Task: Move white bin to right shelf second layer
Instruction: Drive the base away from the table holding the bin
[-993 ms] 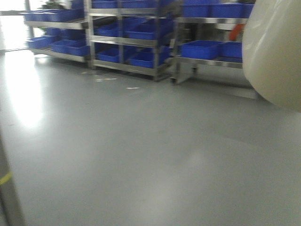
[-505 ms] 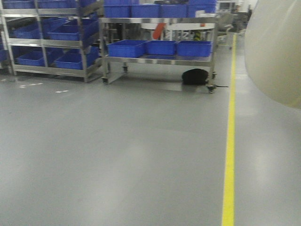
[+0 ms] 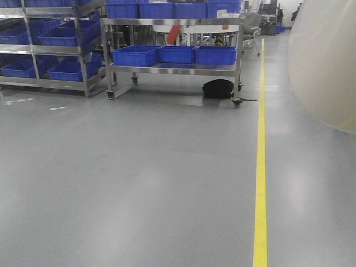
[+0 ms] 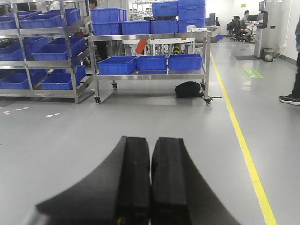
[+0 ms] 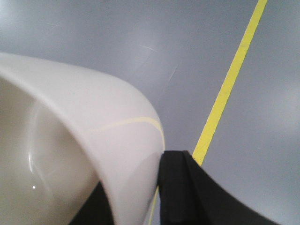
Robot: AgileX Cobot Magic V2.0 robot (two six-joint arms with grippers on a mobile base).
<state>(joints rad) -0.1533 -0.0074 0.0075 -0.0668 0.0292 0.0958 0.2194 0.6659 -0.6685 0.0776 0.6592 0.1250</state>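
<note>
The white bin (image 3: 325,61) is held up off the floor and fills the upper right of the front view with its glossy cream wall. In the right wrist view the white bin's rim (image 5: 70,136) runs between the fingers of my right gripper (image 5: 136,183), which is shut on its wall, with one black finger (image 5: 183,187) outside and the other inside. My left gripper (image 4: 151,145) is shut with nothing in it and points forward at the racks. The right shelf second layer is in view.
A wheeled steel rack (image 3: 172,69) with blue crates (image 3: 135,55) stands ahead, and more crate racks (image 3: 50,39) stand at the left. A black bag (image 3: 218,88) lies under the rack. A yellow floor line (image 3: 260,167) runs forward. A person's legs (image 4: 295,70) stand at far right.
The view has swung right: the crate racks slid left in frame, and the yellow line came into view and then shifted left. The bin stays held at the upper right.
</note>
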